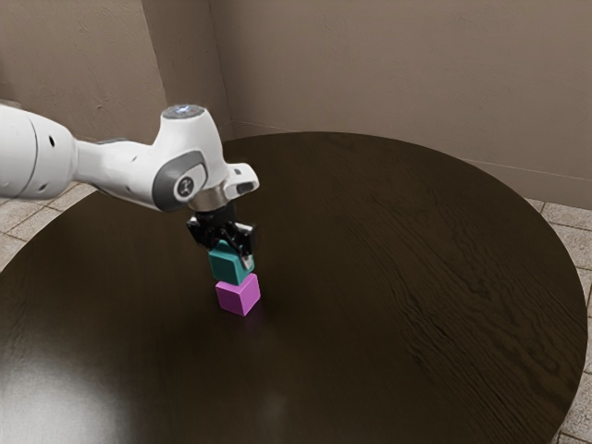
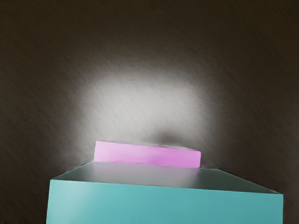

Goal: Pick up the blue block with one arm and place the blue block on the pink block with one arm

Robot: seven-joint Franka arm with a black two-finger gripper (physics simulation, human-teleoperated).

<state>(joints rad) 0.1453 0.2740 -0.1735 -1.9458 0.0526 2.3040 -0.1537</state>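
A teal-blue block (image 1: 228, 265) sits between the black fingers of my gripper (image 1: 225, 252), which is shut on it. Its lower edge is right at the top of the pink block (image 1: 239, 295), which rests on the dark round table (image 1: 388, 277); whether the two touch I cannot tell. In the wrist view the blue block (image 2: 163, 198) looms close under my hand. Just beyond it shows a strip of the pink block (image 2: 147, 155).
The table's curved rim (image 1: 578, 305) runs along the exterior view's right, with tiled floor beyond it. Beige walls (image 1: 416, 65) stand behind the table. A bright light patch (image 2: 149, 102) lies on the wood past the blocks.
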